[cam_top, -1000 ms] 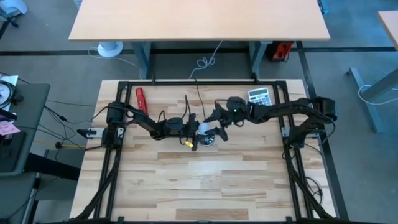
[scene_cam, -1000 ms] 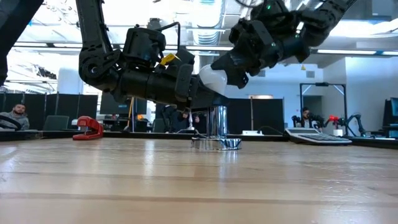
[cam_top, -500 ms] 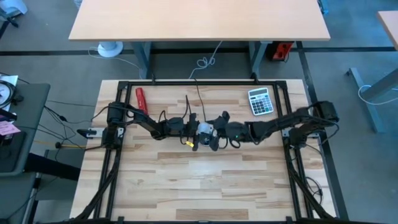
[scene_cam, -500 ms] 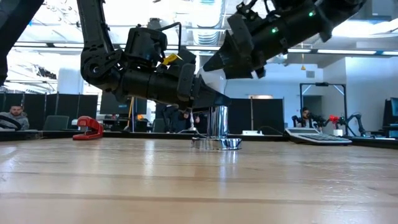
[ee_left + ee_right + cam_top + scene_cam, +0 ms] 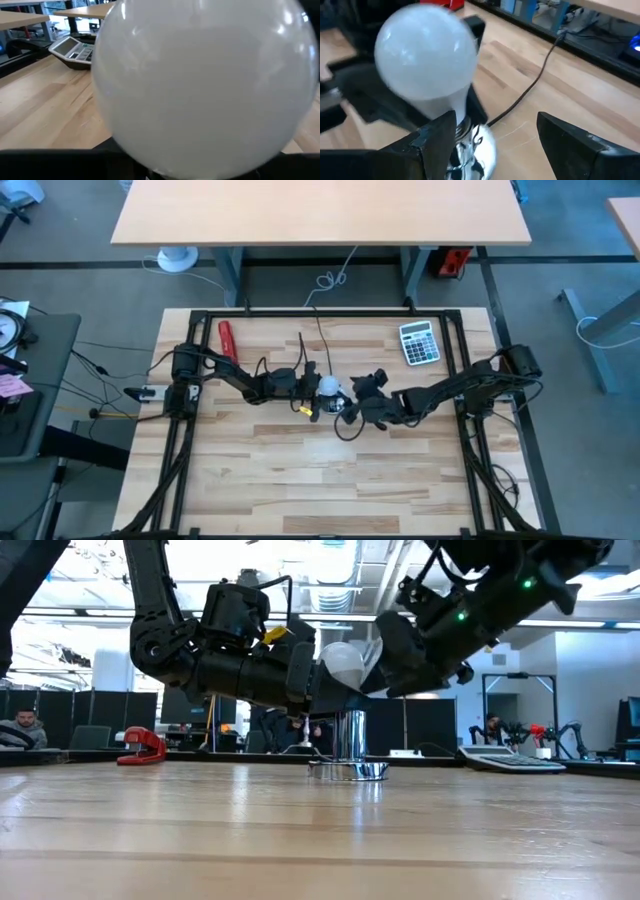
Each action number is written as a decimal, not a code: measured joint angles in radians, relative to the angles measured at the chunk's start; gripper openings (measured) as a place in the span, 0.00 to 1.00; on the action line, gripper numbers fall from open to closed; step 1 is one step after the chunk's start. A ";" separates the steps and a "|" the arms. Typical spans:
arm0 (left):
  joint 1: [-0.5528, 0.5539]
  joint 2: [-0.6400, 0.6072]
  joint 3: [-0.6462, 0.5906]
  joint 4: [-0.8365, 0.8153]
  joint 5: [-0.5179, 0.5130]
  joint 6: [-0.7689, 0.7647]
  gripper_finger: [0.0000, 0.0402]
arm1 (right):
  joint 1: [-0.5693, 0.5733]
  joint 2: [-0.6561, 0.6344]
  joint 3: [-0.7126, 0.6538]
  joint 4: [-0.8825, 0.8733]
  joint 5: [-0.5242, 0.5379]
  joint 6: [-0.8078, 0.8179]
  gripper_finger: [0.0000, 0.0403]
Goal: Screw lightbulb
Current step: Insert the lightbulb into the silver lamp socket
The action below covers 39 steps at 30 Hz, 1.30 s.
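The small white pear-shaped lightbulb is clamped at its neck by the left gripper, globe pointing up, directly above the round shiny metal socket at the table's centre. The right gripper, fingers spread apart, sits just beside the bulb, not touching it.

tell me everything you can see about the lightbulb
The lightbulb is white, frosted and pear-shaped, narrowing to a pale neck. It is held off the table near the table's middle, over the shiny metal socket with its black cord. The left gripper is shut on its lower part. The right gripper is open beside it, not touching.
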 joint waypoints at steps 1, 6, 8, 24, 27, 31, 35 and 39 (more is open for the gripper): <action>0.000 0.000 0.000 0.000 0.001 0.001 0.36 | 0.000 -0.001 0.000 0.003 0.004 -0.002 0.71; 0.000 0.000 0.000 -0.002 0.003 0.004 0.36 | 0.017 -0.036 0.000 0.005 0.004 -0.054 0.71; 0.000 0.000 0.000 -0.003 0.003 0.009 0.36 | 0.027 -0.067 0.000 -0.023 0.002 -0.070 0.71; 0.002 -0.002 0.003 -0.039 0.006 0.002 0.36 | -0.090 -0.391 0.022 -0.119 -0.466 -0.370 0.71; 0.004 -0.005 0.030 -0.105 0.023 0.002 0.36 | -0.200 -0.363 0.093 -0.223 -0.674 -0.392 0.71; 0.005 -0.008 0.081 -0.212 0.063 0.015 0.36 | -0.294 -0.267 0.280 -0.516 -0.792 -0.488 0.71; 0.004 -0.008 0.104 -0.247 0.074 0.024 0.36 | -0.324 -0.142 0.544 -0.820 -0.824 -0.575 0.71; 0.004 -0.008 0.105 -0.249 0.075 0.026 0.36 | -0.323 -0.005 0.809 -1.062 -0.854 -0.650 0.71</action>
